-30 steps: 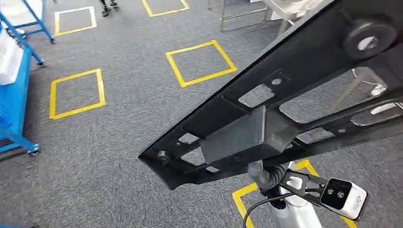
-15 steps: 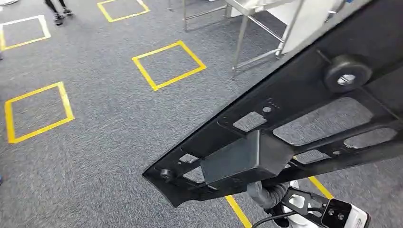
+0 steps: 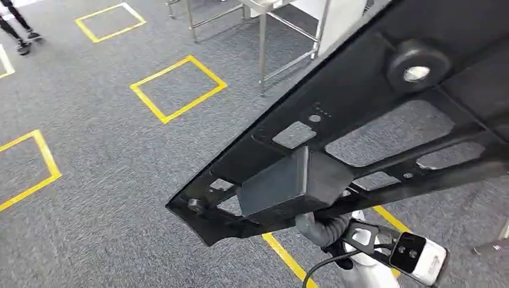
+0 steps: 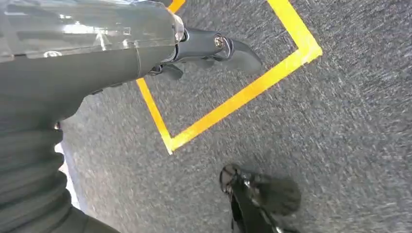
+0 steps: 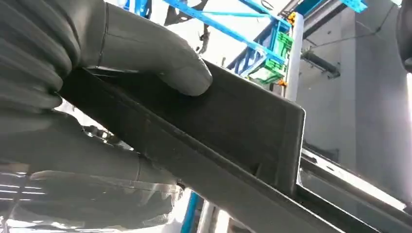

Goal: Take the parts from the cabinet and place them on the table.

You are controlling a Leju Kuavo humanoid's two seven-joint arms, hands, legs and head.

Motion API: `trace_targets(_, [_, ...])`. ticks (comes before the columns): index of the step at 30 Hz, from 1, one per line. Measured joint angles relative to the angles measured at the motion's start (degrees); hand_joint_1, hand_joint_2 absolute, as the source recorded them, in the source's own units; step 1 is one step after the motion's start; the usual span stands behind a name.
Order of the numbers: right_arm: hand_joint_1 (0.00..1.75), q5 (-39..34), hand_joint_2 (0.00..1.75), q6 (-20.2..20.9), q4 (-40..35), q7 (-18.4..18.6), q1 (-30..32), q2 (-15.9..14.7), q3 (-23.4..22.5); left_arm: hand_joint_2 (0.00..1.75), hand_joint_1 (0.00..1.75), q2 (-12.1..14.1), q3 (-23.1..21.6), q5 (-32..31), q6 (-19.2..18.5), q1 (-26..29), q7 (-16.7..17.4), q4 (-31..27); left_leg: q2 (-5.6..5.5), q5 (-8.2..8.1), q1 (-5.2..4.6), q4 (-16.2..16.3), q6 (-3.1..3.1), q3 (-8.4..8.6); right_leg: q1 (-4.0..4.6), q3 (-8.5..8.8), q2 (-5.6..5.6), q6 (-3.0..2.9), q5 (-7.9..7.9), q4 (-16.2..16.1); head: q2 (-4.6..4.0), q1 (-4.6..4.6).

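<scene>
Gripping black part (image 3: 360, 138), right hand (image 5: 121, 53) fingers clamped; long axis diagonal, narrow end lower-left.

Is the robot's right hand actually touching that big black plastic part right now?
Touching. In the right wrist view the right hand grips the black plastic part, its thick grey thumb pressed flat on the part's box-shaped block.

No readable text, label, brand or number anywhere. Floor (image 3: 108, 174) carries only plain yellow tape squares (image 3: 178, 88), unlettered. Black part (image 3: 360, 138) bears no legible marking.
</scene>
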Motion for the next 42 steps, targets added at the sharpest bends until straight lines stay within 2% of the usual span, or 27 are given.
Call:
trace_targets(1, [1.66,-0.2,1.75,0.2,1.3,0.0,-0.6,0.0,0.6,1.75,0.0,-0.1,0.0,0.0,0.0,0.0,-0.2,0.0,-0.05,1.44,0.0,-1.0,0.06,0.17,0.0,0.09,0.75,0.01,0.0,0.0,0.0,0.0])
trace_targets(3, [1.66,-0.7,1.75,0.7,4.2,-0.3,-2.2,0.4,2.0,1.75,0.0,-0.1,0.0,0.0,-0.1,-0.1,-0.9,0.0,-0.52,7.24,0.05,-10.2,0.3,4.02,-0.03,0.3,2.31,0.1,-0.05,0.3,0.0,0.0])
trace_targets(4, [1.66,-1.0,1.75,0.9,5.5,-0.4,-3.2,0.9,2.7,1.75,0.0,-0.1,0.0,0.0,-0.1,-0.1,-1.0,0.0,-2.21,9.94,0.22,-15.8,0.4,6.47,-0.09,0.32,2.98,0.29,-0.17,0.5,0.0,0.0])
trace_targets(5, [1.66,-1.2,1.75,1.1,6.6,-0.4,-4.2,1.4,3.3,1.75,0.0,-0.1,0.0,0.0,-0.1,-0.1,-1.2,0.0,-5.01,9.56,0.31,-18.2,0.67,7.45,0.14,0.11,3.57,0.63,-0.26,0.7,0.0,0.0])
trace_targets(9, [1.66,-2.3,1.75,1.6,9.0,0.8,-6.5,2.8,5.3,1.75,0.0,-0.4,0.0,0.0,-0.3,-0.2,-1.5,0.0,-3.14,9.96,0.14,-18.9,1.92,7.53,-0.14,-0.86,5.94,2.28,0.42,0.4,0.0,0.0])
trace_targets(10, [1.66,-2.6,1.75,1.6,9.3,1.3,-6.9,3.0,5.6,1.75,0.0,-0.8,0.0,0.0,-0.3,-0.4,-1.6,0.0,-2.32,10.34,0.54,-19.4,2.46,7.61,-0.22,-1.0,4.94,2.33,-0.05,1.0,0.0,0.0])
trace_targets(11, [1.66,-3.0,1.75,1.7,9.4,1.9,-7.5,3.1,5.9,1.75,0.0,-0.8,0.1,0.0,-0.3,-0.4,-1.6,0.0,-1.86,10.4,0.42,-19.6,2.76,7.63,0.15,-1.94,1.82,2.53,-1.52,2.8,0.0,0.04])
trace_targets(12, [1.66,-3.4,1.75,1.7,9.7,2.4,-8.2,3.4,6.4,1.75,0.0,-0.8,0.1,0.0,-0.3,-0.2,-1.6,0.0,-1.12,10.39,0.23,-19.6,3.0,7.63,0.1,-3.8,0.01,2.66,-3.72,6.5,0.0,0.02])
trace_targets(14, [1.66,-3.7,1.75,1.7,10.5,3.4,-8.9,3.9,7.2,1.75,0.0,-1.0,0.2,0.0,-0.1,0.3,-1.6,0.0,0.54,10.21,-0.02,-19.6,3.24,7.61,-0.08,-8.58,-1.29,2.98,-7.7,16.2,0.0,0.02])
trace_targets(15, [1.66,-3.8,1.75,1.6,10.9,3.9,-9.1,4.0,7.5,1.75,0.0,-1.0,0.3,0.0,-0.1,0.3,-1.6,0.0,1.29,10.18,-0.05,-19.5,3.24,7.62,-0.16,-9.97,-1.41,3.1,-8.09,18.9,0.0,0.02])
trace_targets(16, [1.66,-3.8,1.75,1.6,11.4,4.4,-9.3,4.2,7.8,1.75,0.0,-1.1,0.3,0.0,0.0,0.3,-1.6,0.0,1.97,10.1,-0.05,-19.5,3.21,7.67,-0.21,-9.83,-1.55,3.17,-7.11,18.5,0.0,0.02])
trace_targets(18, [1.66,-4.0,1.75,1.5,12.2,5.4,-9.9,4.6,8.3,1.75,0.0,-1.2,0.5,0.0,0.0,0.2,-1.6,0.0,3.12,9.85,-0.06,-19.5,2.98,7.97,-0.18,-5.8,-2.24,2.99,-2.69,10.6,0.0,0.02])
trace_targets(19, [1.66,-4.0,1.75,1.4,12.6,5.5,-10.4,4.9,8.4,1.75,0.0,-1.3,0.5,0.0,0.0,0.1,-1.7,0.0,3.65,9.66,-0.1,-19.5,2.82,8.25,-0.06,-2.58,-3.55,2.68,-0.31,4.8,0.0,0.02])
trace_targets(20, [1.66,-4.1,1.75,1.4,12.9,5.7,-10.9,5.0,8.5,1.75,0.0,-1.3,0.5,0.0,0.0,0.1,-1.7,0.0,4.05,9.47,-0.28,-19.5,2.57,8.46,0.32,-0.52,-6.32,2.2,0.02,0.9,0.0,0.02])
trace_targets(21, [1.66,-4.1,1.75,1.4,13.3,5.8,-11.4,5.2,8.8,1.75,0.0,-1.4,0.6,0.0,0.0,0.1,-1.7,0.0,4.44,9.22,-0.66,-19.3,2.14,8.4,0.83,-0.42,-6.44,1.66,-0.08,0.5,0.0,0.0])
trace_targets(24, [1.66,-4.2,1.75,1.4,14.6,5.9,-12.3,5.3,9.3,1.75,0.0,-1.5,0.7,0.0,0.0,-0.1,-1.8,0.0,6.25,9.0,-0.63,-19.5,1.27,8.91,0.95,-0.77,-4.17,0.95,0.02,0.3,0.0,0.0])
trace_targets(25, [1.66,-4.2,1.75,1.5,14.8,5.9,-12.6,5.3,9.5,1.75,0.0,-1.5,0.7,0.0,0.0,-0.2,-1.8,0.0,5.96,8.52,-0.4,-19.3,0.87,8.77,0.29,-0.31,-3.47,0.46,0.44,-0.3,0.0,0.02])
trace_targets(27, [1.66,-4.3,1.75,1.6,15.2,5.9,-13.3,5.6,9.9,1.75,0.0,-1.6,0.7,0.0,0.0,-0.2,-1.9,0.0,1.28,5.3,-0.14,-14.3,0.4,6.98,0.14,-0.17,-2.6,0.03,0.58,-0.5,0.0,-0.02])
trace_targets(29, [1.66,-4.3,1.75,1.5,15.7,5.9,-13.4,5.8,10.4,1.75,0.0,-1.5,0.8,0.0,0.0,0.2,-1.8,0.0,0.09,1.08,-0.09,-4.5,0.03,2.13,0.13,-0.2,-1.02,-0.08,0.58,-0.4,0.0,-0.02])
trace_targets(31, [1.66,-4.2,1.75,1.2,16.3,6.2,-13.4,5.8,10.7,1.75,0.0,-1.5,1.0,0.0,0.2,0.4,-1.7,0.0,0.04,1.16,-0.05,-0.7,-0.11,-0.29,0.11,-0.22,0.51,-0.06,0.56,-0.2,0.0,0.0])
trace_targets(32, [1.66,-4.2,1.75,1.2,16.5,6.3,-13.4,5.8,10.9,1.75,0.0,-1.5,1.0,0.0,0.2,0.4,-1.7,0.0,0.0,3.47,0.04,-3.3,-0.09,0.49,0.07,-0.19,1.32,-0.01,0.53,-0.1,0.0,0.0])
trace_targets(34, [1.66,-4.2,1.75,1.1,16.9,6.3,-13.7,5.8,11.2,1.75,0.0,-1.4,1.2,0.0,0.5,0.3,-1.7,0.0,-1.11,9.24,0.34,-13.4,-0.01,4.79,-0.08,-0.12,2.85,0.34,0.3,0.3,0.0,-0.02])
trace_targets(35, [1.66,-4.3,1.75,1.0,17.0,6.3,-13.8,5.9,11.2,1.75,0.0,-1.4,1.2,0.0,0.7,0.4,-1.7,0.0,-3.67,10.35,0.7,-17.6,0.06,6.48,-0.12,-0.27,3.37,0.61,0.13,0.5,0.0,0.0])
trace_targets(36, [1.66,-4.4,1.75,0.9,17.2,6.3,-14.0,5.9,11.3,1.75,0.0,-1.4,1.4,0.0,0.8,0.4,-1.7,0.0,-5.36,9.62,0.72,-18.7,0.36,6.96,0.13,-0.75,4.11,1.07,0.1,1.1,0.0,0.0])
trace_targets(39, [1.66,-4.7,1.75,0.6,17.6,6.3,-14.1,5.8,11.6,1.75,0.0,-1.3,1.8,0.0,1.5,0.4,-1.6,0.0,-3.74,9.86,0.3,-18.1,1.32,6.77,-0.35,-1.25,5.67,2.15,0.73,0.6,0.0,0.0])
trace_targets(40, [1.66,-4.8,1.75,0.5,17.7,6.3,-14.1,5.7,11.6,1.75,0.0,-1.3,2.0,0.0,1.6,0.3,-1.6,0.0,-3.07,10.23,0.9,-18.7,1.94,6.84,-0.06,-1.38,6.19,2.63,0.65,0.7,0.0,0.0])
trace_targets(42, [1.66,-4.9,1.75,0.5,17.8,6.2,-14.4,5.6,11.6,1.75,0.0,-1.0,2.3,0.0,1.7,0.2,-1.6,0.0,-1.72,10.45,0.66,-19.0,2.8,7.02,0.21,-2.93,0.69,2.93,-2.04,4.3,0.0,0.02])
